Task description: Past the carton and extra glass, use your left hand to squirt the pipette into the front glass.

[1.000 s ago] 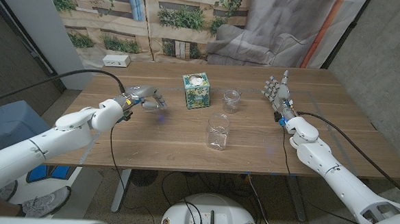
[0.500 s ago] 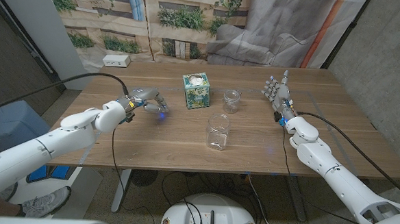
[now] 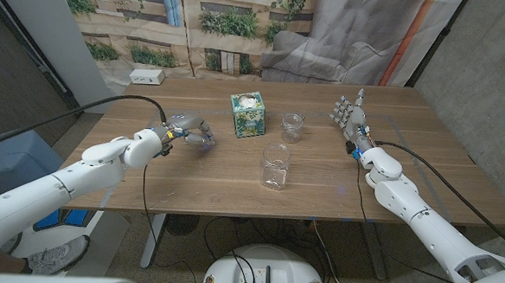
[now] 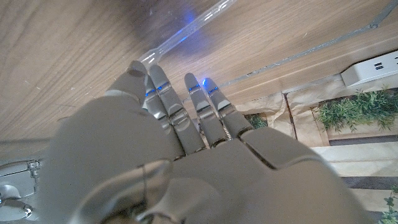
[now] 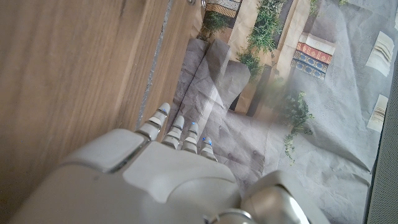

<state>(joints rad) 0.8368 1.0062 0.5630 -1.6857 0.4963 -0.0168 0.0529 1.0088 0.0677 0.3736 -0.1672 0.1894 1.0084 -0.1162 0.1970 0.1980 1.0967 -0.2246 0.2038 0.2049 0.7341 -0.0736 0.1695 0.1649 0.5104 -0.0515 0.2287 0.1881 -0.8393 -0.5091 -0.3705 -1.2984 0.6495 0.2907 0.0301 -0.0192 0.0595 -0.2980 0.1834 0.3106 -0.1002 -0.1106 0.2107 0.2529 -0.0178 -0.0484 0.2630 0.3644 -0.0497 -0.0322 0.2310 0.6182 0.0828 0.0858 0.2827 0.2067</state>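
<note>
My left hand (image 3: 191, 126) hovers over the table's left half, left of the green patterned carton (image 3: 248, 114). In the left wrist view a clear pipette (image 4: 189, 32) runs out from the tips of the thumb and fingers (image 4: 155, 74), which pinch its near end. The front glass (image 3: 275, 166), empty and clear, stands near the middle toward the front edge. An extra glass jar (image 3: 293, 126) stands behind it, right of the carton. My right hand (image 3: 351, 119) stands upright at the table's right side, fingers apart and holding nothing.
A white power strip (image 3: 147, 76) lies at the table's back left corner. Bare wood stretches between my left hand and the front glass. A printed backdrop and grey cloth hang behind the table (image 3: 424, 168).
My left hand has sunk a little toward the table and its fingers have opened slightly. The right arm, carton and both glasses have stayed put.
</note>
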